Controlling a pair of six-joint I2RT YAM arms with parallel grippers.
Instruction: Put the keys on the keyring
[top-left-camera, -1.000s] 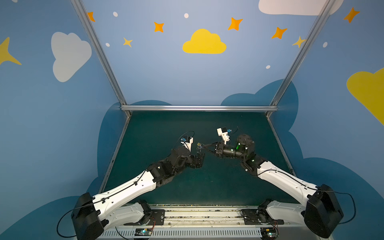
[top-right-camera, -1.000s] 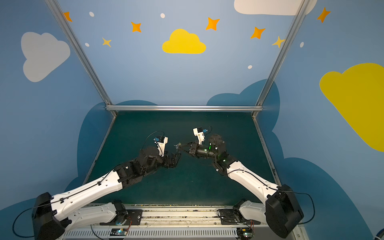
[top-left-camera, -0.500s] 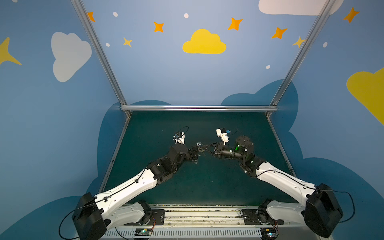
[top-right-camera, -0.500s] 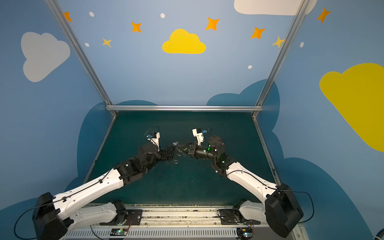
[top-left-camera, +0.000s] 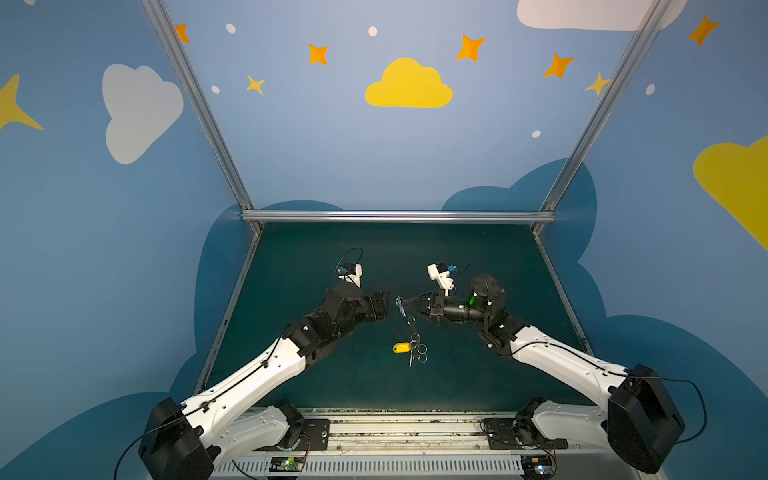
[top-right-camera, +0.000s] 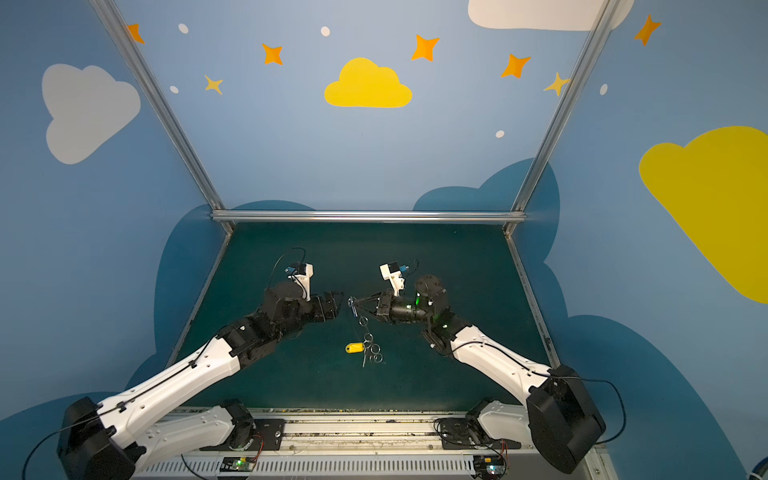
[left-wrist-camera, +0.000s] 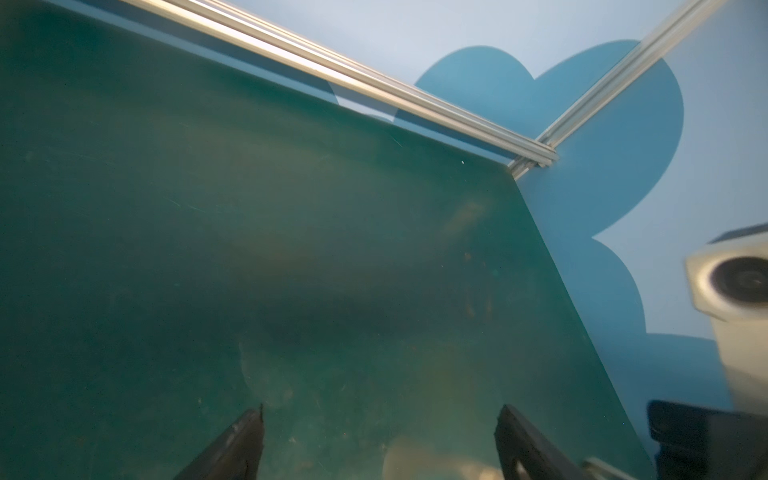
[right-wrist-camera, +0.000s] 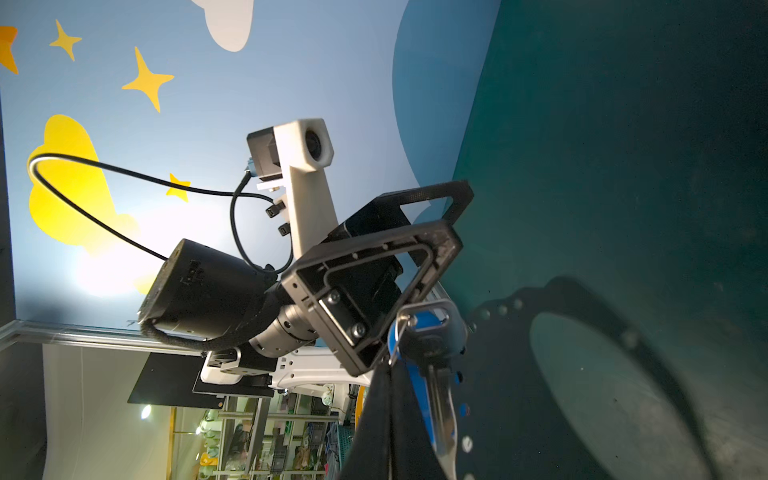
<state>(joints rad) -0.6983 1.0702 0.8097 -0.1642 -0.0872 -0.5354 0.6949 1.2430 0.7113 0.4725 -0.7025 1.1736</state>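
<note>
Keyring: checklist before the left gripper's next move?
1. Right gripper shut on the keyring: ok.
2. Left gripper open and empty: ok.
3. Grippers apart, tips facing each other, no contact: ok.
4. Blue-tagged key hangs at the keyring's edge; threaded through a hole: cannot tell.
5. Yellow-tagged key sits low beside the split rings trailing down from the right gripper; attached to them, or resting on the mat: cannot tell.
</note>
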